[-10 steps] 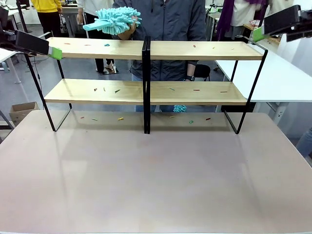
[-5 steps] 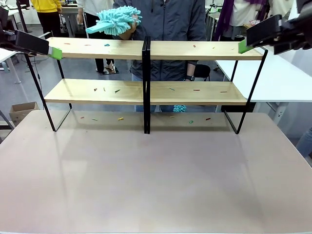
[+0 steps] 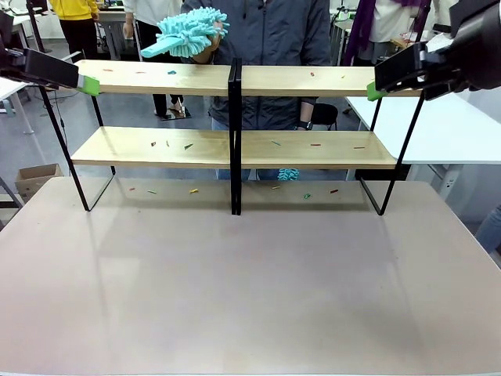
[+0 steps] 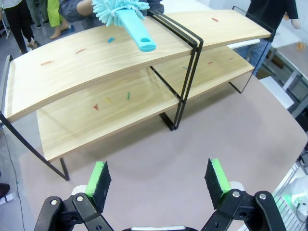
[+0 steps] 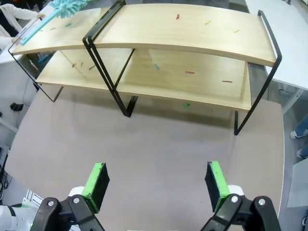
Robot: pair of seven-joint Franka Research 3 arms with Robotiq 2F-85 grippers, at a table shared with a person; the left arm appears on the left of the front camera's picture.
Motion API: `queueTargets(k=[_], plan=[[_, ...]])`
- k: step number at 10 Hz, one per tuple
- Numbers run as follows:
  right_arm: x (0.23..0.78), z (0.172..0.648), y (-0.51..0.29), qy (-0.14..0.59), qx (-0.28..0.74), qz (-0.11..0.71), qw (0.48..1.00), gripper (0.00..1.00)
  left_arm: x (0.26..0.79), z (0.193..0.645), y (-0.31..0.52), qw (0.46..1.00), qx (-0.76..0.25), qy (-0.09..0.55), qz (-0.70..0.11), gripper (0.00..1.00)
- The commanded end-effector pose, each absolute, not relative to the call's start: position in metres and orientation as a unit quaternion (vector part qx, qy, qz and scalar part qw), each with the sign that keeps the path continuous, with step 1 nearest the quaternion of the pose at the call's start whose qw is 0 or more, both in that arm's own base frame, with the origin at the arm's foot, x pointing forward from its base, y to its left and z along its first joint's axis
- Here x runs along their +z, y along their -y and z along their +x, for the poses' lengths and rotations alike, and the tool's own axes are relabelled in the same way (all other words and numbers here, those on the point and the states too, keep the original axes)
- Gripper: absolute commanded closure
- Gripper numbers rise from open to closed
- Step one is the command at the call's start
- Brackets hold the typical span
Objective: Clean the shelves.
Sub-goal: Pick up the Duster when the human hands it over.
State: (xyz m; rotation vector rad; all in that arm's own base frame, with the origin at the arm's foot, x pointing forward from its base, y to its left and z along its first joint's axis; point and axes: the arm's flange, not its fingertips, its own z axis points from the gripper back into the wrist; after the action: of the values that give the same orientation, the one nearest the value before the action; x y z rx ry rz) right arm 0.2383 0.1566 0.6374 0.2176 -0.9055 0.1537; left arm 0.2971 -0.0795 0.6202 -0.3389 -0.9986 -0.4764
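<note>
Danger of clipping the black end frames of the shelves (image 3: pixel 196 149), mid-frame on the desk (image 3: pixel 235 298), with the wide-open, empty left pincer (image 4: pixel 159 179) at upper left or right pincer (image 5: pixel 156 180) at upper right, or bumping the duster (image 3: pixel 188 31) held at top centre.

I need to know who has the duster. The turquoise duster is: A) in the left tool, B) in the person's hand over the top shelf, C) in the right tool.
B: the person's hand holds the duster above the top board of the shelves; the left tool and right tool stand open, empty.
</note>
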Motion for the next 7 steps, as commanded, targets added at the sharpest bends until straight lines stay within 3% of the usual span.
queueTargets(k=[1,7], plan=[[0.6329,0.2401,-0.1522,0.444,0.062,0.1,0.889,0.0,0.6208,0.2975,0.0798,0.834,-0.226,0.476,-0.166,0.0],[0.6376,0.2396,-0.1548,0.437,0.071,0.103,0.891,0.0,0.6208,0.2975,0.0798,0.834,-0.226,0.476,-0.166,0.0]])
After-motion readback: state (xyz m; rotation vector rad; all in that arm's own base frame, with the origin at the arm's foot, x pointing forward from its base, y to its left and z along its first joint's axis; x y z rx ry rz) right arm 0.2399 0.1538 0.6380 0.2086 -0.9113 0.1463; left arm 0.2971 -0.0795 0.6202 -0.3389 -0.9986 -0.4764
